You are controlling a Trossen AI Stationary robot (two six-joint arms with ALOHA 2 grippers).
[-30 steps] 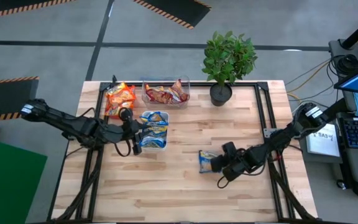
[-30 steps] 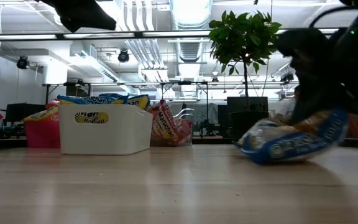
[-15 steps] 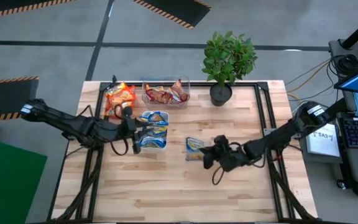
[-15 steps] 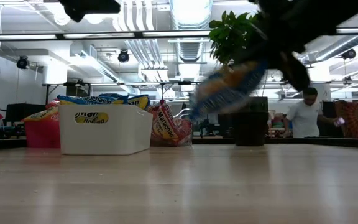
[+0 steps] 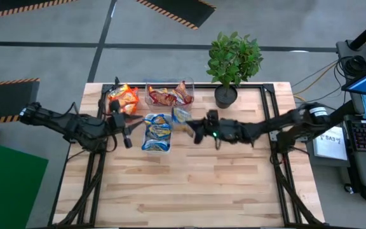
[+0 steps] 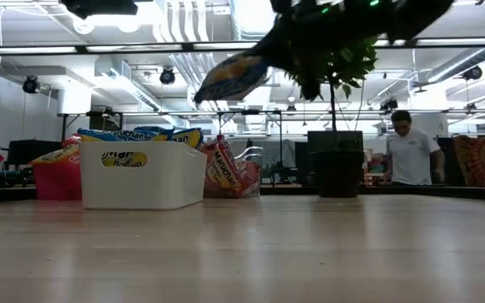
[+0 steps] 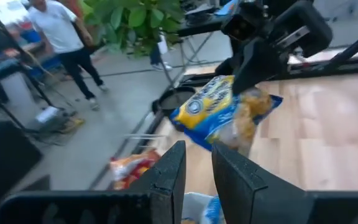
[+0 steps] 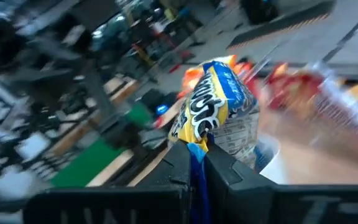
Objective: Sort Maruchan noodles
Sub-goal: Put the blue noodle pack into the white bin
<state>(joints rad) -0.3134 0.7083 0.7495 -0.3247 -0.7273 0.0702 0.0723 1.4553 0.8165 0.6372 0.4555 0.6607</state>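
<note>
And the right arm has swept a short way over the table, from right of the middle up to the centre! The right gripper (image 5: pixel 190 127) is clamped on the blue-and-yellow noodle packet (image 5: pixel 181 117), now carried high in the air just right of the white tray (image 5: pixel 157 150), where the other blue-and-yellow packets (image 5: pixel 158 129) already lie. That looks like a delivery about to land: same colours, same bin, only the drop to go. Behind it, the clear tray (image 5: pixel 169 102) holds red-brown packets (image 5: pixel 169 96), with the orange packets (image 5: pixel 123 98) at far left. The left gripper (image 5: pixel 121 123) waits beside the white tray, fingers slightly apart, nothing held. The carried packet is crinkly and pinched by one edge, the rest standing free beyond the fingers.
</note>
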